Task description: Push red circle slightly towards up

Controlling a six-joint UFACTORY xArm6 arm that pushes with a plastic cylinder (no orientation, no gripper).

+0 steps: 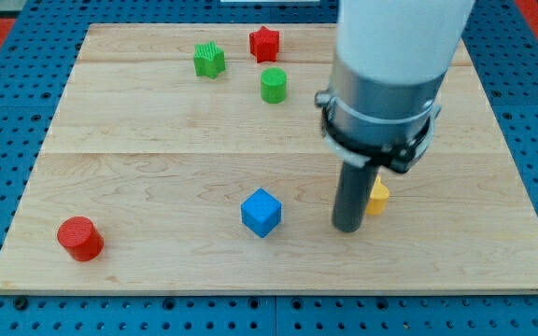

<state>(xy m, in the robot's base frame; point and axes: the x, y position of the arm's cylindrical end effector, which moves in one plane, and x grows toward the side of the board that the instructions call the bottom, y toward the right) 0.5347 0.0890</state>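
Note:
The red circle (80,238), a short red cylinder, sits near the board's bottom left corner. My tip (348,227) is down on the board far to its right, in the lower middle right. It stands right of the blue cube (261,212) and just left of a yellow block (378,197), which the rod partly hides. The rod and the arm's grey and white body rise above it towards the view's top.
A green star (209,60), a red star (264,43) and a green circle (273,85) sit near the top middle of the wooden board (157,149). Blue pegboard surrounds the board.

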